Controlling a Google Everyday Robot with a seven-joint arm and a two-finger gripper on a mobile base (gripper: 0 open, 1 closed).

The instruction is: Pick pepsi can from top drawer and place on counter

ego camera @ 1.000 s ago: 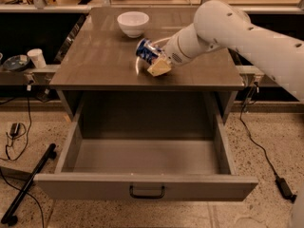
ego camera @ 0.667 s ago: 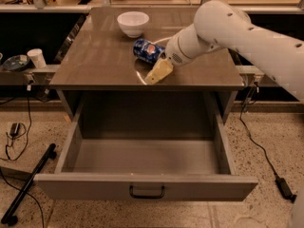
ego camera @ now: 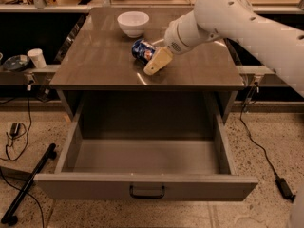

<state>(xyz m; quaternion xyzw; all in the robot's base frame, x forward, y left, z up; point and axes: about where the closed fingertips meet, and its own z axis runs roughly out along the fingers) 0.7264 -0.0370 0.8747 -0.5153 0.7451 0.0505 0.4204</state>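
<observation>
Since a second ago your gripper has barely shifted, low over the counter, while the pepsi can has edged slightly left. The claw is open and does not grip it. The can lies tilted on the counter right against the claw, near the white bowl. Below, the top drawer stands open with no can in it. By my judgement, only withdrawal remains.

We see the pepsi can a touch nearer the white bowl than a second ago, and it now lies more on its side on the bench. The gripper, on the side of the can away from the bowl, has risen slightly.
</observation>
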